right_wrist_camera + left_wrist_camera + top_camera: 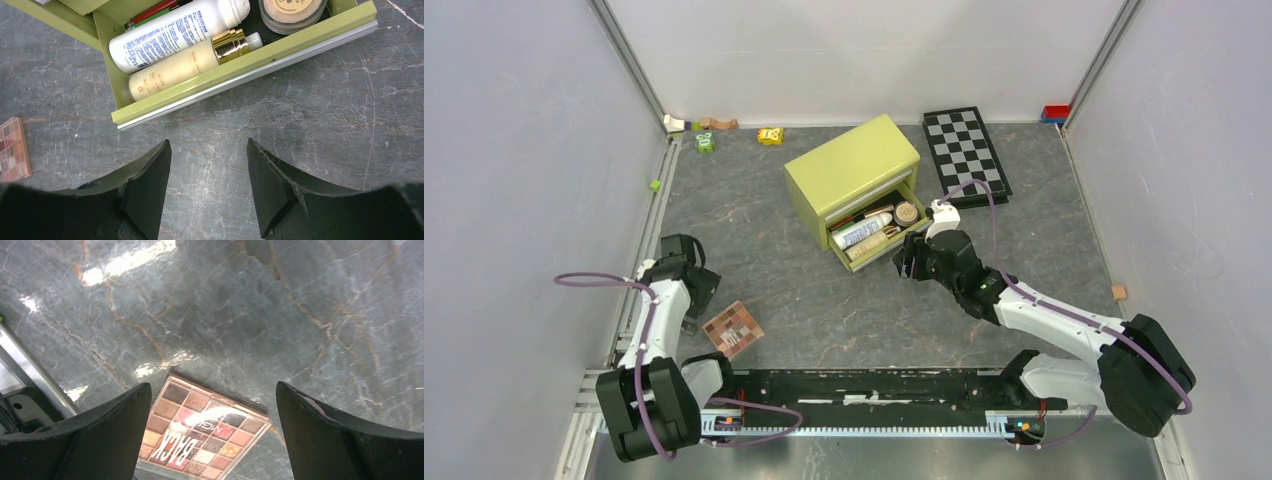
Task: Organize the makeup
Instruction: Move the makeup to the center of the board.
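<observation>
We have the left gripper (212, 400) spread wide with nothing held. In its wrist view the square eyeshadow palette (205, 432) lies flat on the grey marble table (300, 315), right between the two fingers and well apart from the drawer (250, 62). Over to the right gripper (208, 147): its jaws stand apart as well, empty, hanging over bare table just in front of that pulled-out drawer of the green cabinet (852, 165). Inside it we see the white tube (170, 32) lying beside the beige gold-capped bottle (175, 70). The round peach compact (291, 10) is at the right end, and a red stick (152, 10) is tucked behind the tube. The checkerboard (967, 152) sits just right of the cabinet.
</observation>
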